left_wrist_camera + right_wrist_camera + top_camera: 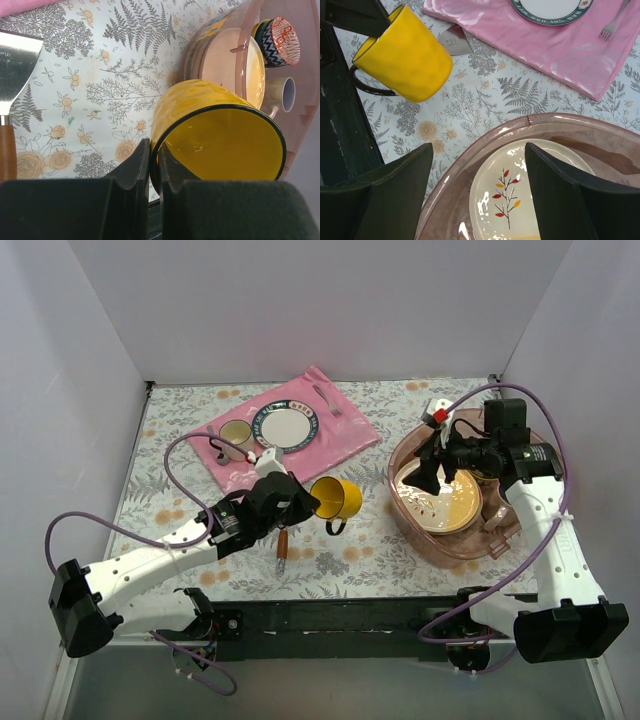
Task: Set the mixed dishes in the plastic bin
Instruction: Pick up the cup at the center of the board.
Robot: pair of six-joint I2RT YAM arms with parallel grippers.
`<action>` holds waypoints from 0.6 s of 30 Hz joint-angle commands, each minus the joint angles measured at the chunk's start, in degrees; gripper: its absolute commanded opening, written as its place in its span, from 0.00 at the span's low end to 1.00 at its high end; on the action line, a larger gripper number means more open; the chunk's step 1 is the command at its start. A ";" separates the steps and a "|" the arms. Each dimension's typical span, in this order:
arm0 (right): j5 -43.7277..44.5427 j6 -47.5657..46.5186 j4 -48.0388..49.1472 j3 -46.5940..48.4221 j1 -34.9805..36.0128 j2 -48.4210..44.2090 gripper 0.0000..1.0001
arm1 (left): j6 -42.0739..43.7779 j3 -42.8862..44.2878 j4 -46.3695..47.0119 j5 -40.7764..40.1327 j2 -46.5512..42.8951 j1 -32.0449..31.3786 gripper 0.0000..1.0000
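Nearest the bases, the left gripper [152, 155] is clamped on the wall of the yellow mug [210, 130], one finger inside the dark-edged rim and one outside; the mug is tipped over with its mouth toward the wrist, and in the top view its handle hangs at 6 o'clock; it has cleared the flowered cloth; a wooden-handled spatula [15, 65] lies on the cloth at 7 o'clock of it. The mug looks rigid, glossy and probably slick, light for one arm but liable to chip; a pinch on the wall alone could let it swivel, so I would keep the grip deep on the rim and lower it, not drop it. At 3 o'clock of the mug sits the plastic bin [580, 120], with the right gripper [477, 150] over it, jaws spread wide and empty; inside are a twig-patterned plate [505, 190], small bowls [280, 35] and a pinkish mug [282, 95], all breakable, so aim for bare plate. Farther, at 11 o'clock, the pink mat [340, 430] carries a blue-rimmed plate [285, 426], a cream mug [235, 435] and a fork [325, 400].
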 commanded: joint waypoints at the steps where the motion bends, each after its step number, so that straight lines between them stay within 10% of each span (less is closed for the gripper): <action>1: 0.90 1.20 -0.18 3.12 2.44 0.68 0.82 | -4.11 5.11 3.96 -10.79 2.24 -4.62 0.00; 18: 10.56 3.66 -0.27 8.31 10.97 3.67 0.82 | -10.09 15.92 -4.83 -21.18 13.59 -11.48 0.00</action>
